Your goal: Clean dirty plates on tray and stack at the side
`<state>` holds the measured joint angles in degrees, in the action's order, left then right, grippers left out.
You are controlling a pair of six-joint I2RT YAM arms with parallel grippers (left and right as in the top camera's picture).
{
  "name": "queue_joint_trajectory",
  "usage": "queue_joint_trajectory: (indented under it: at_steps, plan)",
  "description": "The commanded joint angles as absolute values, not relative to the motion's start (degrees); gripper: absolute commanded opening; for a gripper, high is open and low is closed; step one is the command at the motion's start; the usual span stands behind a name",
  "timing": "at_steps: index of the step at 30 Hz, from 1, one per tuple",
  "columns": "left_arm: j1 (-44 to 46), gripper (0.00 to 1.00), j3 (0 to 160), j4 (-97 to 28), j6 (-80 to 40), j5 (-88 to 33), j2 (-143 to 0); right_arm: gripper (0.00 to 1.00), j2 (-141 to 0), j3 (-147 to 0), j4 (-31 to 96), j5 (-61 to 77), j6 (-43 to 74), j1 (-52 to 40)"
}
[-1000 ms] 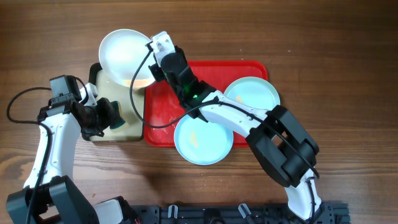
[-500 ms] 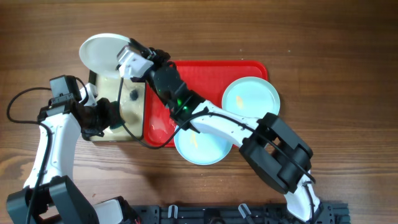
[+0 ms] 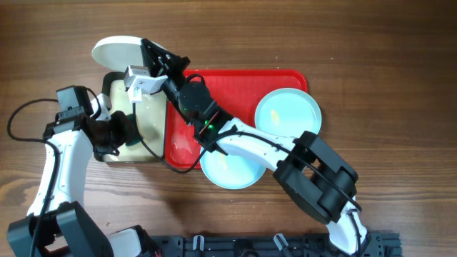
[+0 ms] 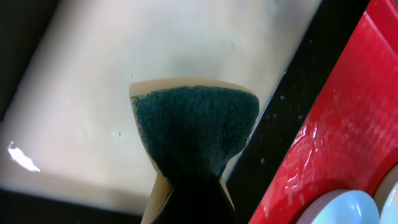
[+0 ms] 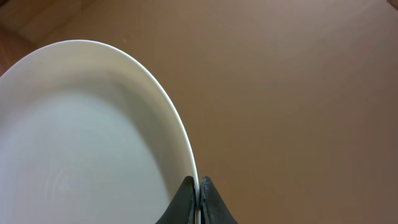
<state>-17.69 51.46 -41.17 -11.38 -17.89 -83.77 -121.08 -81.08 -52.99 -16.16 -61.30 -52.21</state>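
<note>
Wood tabletop. Left of frame: left gripper (image 3: 121, 133) clamped on a green sponge (image 4: 196, 130) over the cream tray (image 3: 150, 121). Upper left: right gripper (image 5: 198, 190) pinching the tilted white plate (image 3: 114, 51) by its rim. Centre-right: two blue plates (image 3: 288, 113) on the red tray (image 3: 243, 78). Scrubbing step, seemingly; next, the sponge must meet the plate's face.

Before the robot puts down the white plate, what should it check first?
1. Right gripper pinches the white plate by its rim: ok.
2. White plate is clean: ok on the face the right wrist view shows; the rest, cannot tell.
3. Spot beneath the white plate is free: cannot tell, the plate hides it.
4. Left gripper holds the sponge over the cream tray: ok.
5. Both pale blue plates, right and near, on the red tray, are clean: not ok, yellowish smears show.
</note>
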Motion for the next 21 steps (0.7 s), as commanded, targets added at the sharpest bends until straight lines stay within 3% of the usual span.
queue_joint_trajectory:
  at_steps: [1, 21]
  plan:
    - [-17.8, 0.04, 51.3, -40.1, -10.7, -18.0, -83.3, 0.04, -121.7, -81.5, -53.6, -16.5, -63.3, -52.3]
    - [-17.8, 0.04, 51.3, -39.4, -10.9, -18.0, -83.3, 0.04, -121.7, -81.5, -53.1, -13.6, -64.6, -52.5]
